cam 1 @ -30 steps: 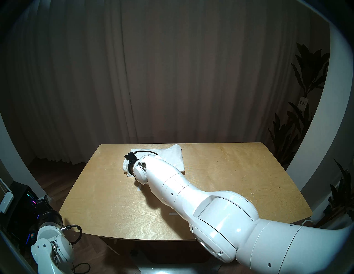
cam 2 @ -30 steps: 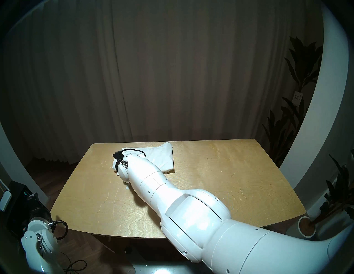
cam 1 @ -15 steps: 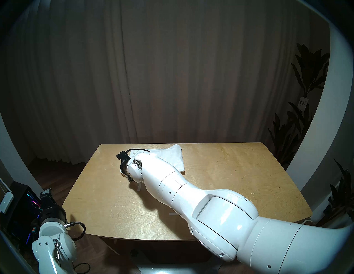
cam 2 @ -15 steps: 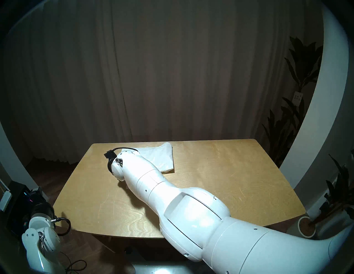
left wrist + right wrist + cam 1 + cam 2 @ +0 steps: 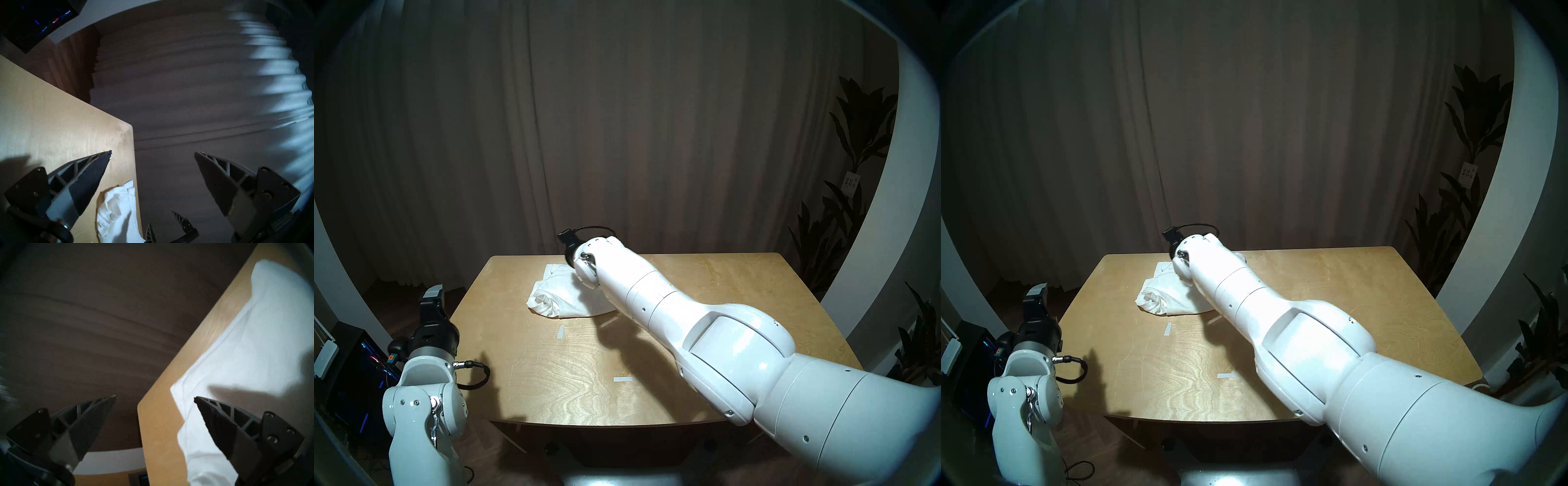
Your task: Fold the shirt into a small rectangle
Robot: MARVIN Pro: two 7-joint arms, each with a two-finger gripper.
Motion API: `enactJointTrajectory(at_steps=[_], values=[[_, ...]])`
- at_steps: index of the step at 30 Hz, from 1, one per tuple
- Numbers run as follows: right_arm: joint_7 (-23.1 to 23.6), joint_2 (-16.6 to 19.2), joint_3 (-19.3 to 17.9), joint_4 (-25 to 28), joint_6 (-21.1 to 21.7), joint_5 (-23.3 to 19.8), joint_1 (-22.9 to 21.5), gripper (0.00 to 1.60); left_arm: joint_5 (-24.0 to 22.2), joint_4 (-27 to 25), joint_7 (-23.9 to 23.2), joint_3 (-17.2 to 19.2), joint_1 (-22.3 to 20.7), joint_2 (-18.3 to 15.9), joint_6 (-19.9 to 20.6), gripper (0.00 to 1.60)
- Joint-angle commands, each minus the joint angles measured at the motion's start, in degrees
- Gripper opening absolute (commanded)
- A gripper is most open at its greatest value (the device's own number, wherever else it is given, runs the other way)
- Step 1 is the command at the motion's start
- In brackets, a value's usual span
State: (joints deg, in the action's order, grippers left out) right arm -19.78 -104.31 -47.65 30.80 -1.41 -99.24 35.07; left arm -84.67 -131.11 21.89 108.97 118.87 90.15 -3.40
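Note:
The white shirt (image 5: 563,298) lies as a folded bundle at the far left of the wooden table (image 5: 721,305), its left end bunched into loose rolls; my right forearm hides its right part. The shirt (image 5: 246,344) fills the right of the right wrist view. My right gripper (image 5: 155,397) hangs open and empty above the shirt's far edge by the table's back rim; the head views hide it behind its own wrist. My left gripper (image 5: 153,151) is open and empty, raised just off the table's left edge (image 5: 433,294), with the shirt (image 5: 117,215) and the right gripper (image 5: 161,218) ahead of it.
Two short white tape strips (image 5: 560,332) (image 5: 622,379) are stuck on the tabletop nearer me. A brown curtain (image 5: 619,135) hangs behind the table. Dark plants (image 5: 857,169) stand at the right, and a black computer case (image 5: 348,366) sits at the left.
My right arm lifted off the shirt and swung toward the back edge, uncovering the bunched left end. My left arm rose and came forward to the table's left edge.

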Motion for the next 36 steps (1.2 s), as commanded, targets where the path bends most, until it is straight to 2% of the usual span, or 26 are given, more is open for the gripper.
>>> enactJointTrajectory(at_steps=[1,9,15,36], values=[[0.49,6.89,-0.46,-0.05,-3.14,3.50,-3.33,1.60,3.37,0.18,-1.19,-3.83,-5.17,-4.41,2.35,1.60],[0.51,12.96,-0.36,0.32,-5.45,6.40,-3.80,1.60,6.71,2.12,-1.68,-8.08,-8.68,-6.68,4.35,1.60],[0.70,15.49,-0.09,0.61,-6.29,7.96,-3.68,1.60,9.54,3.91,-1.78,-10.76,-10.72,-8.12,5.50,1.60],[0.99,19.89,2.04,0.78,-7.28,10.89,-1.79,1.60,20.60,12.92,-1.70,-17.04,-16.23,-12.40,7.66,1.60]])
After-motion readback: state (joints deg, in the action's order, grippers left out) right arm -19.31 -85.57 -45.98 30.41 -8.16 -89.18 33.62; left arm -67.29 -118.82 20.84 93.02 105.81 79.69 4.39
